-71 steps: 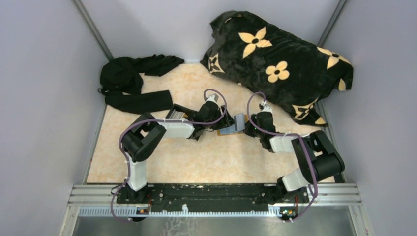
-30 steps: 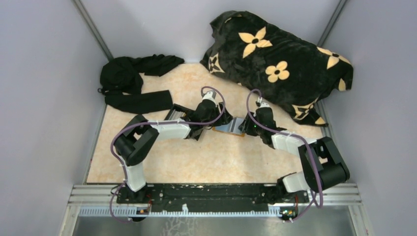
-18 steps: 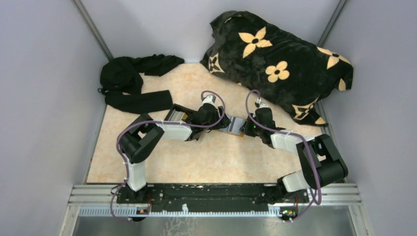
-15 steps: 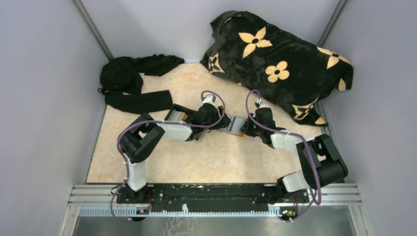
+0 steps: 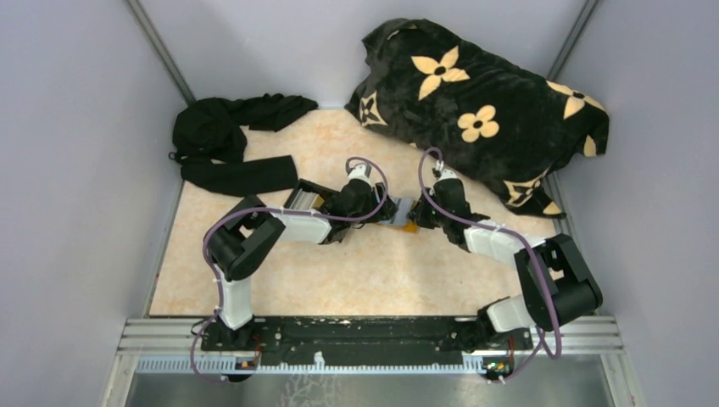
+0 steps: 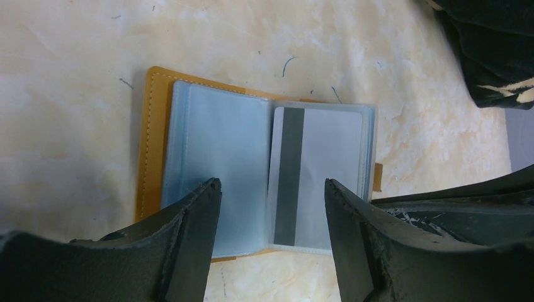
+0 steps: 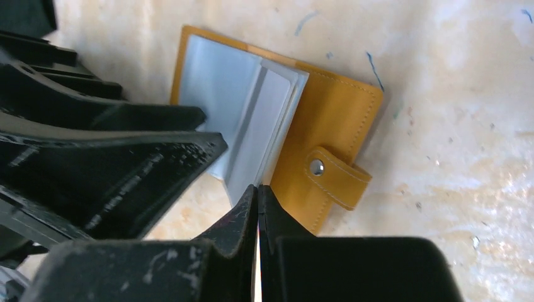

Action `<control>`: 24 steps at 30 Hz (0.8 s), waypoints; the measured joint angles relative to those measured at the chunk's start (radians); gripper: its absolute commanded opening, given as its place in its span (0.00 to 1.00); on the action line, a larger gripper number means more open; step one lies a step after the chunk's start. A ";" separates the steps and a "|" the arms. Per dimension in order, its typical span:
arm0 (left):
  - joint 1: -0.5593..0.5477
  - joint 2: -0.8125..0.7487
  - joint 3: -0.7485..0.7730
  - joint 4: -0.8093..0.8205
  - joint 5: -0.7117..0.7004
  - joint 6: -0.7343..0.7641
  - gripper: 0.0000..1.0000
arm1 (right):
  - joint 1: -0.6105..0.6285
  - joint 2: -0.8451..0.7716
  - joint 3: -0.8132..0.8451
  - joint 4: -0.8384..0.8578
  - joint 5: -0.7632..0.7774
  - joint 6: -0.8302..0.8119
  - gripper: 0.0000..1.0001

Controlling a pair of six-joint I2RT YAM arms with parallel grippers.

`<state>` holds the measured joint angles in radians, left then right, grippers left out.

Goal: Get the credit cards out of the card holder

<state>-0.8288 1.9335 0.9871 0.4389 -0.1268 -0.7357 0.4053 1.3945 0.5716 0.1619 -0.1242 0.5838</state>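
The orange card holder [image 6: 147, 135] lies open on the table, its clear blue-grey sleeve pages spread. A silvery credit card [image 6: 327, 170] with a dark stripe sits in the right page. My left gripper [image 6: 271, 189] is open, its jaws astride the holder's near edge, just above it. My right gripper [image 7: 258, 189] is shut on the thin edge of the outer grey page [image 7: 267, 119]; I cannot tell whether it pinches the card or only the sleeve. The snap tab [image 7: 330, 173] lies beside it. In the top view both grippers [image 5: 383, 209] [image 5: 418, 214] meet over the holder [image 5: 409, 227].
A black blanket with cream flowers [image 5: 483, 102] fills the back right, close behind the right arm; its corner shows in the left wrist view [image 6: 491, 56]. Black clothes [image 5: 229, 140] lie at the back left. Grey walls close in both sides.
The right gripper has moved up and slightly left, and the grey page it holds is raised over the holder. The left gripper has stayed over the holder.
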 measured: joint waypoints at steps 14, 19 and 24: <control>-0.001 -0.238 -0.114 -0.019 -0.063 0.035 0.67 | 0.047 0.011 0.101 -0.006 -0.011 -0.009 0.00; -0.001 -0.336 -0.137 0.008 -0.102 0.051 0.67 | 0.062 0.048 0.125 0.002 -0.021 -0.008 0.00; -0.001 -0.340 -0.151 0.014 -0.114 0.054 0.67 | 0.064 0.063 0.124 0.006 -0.027 -0.007 0.00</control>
<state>-0.8299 1.5932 0.8364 0.4530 -0.2409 -0.6819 0.4694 1.4578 0.6956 0.1680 -0.1513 0.5766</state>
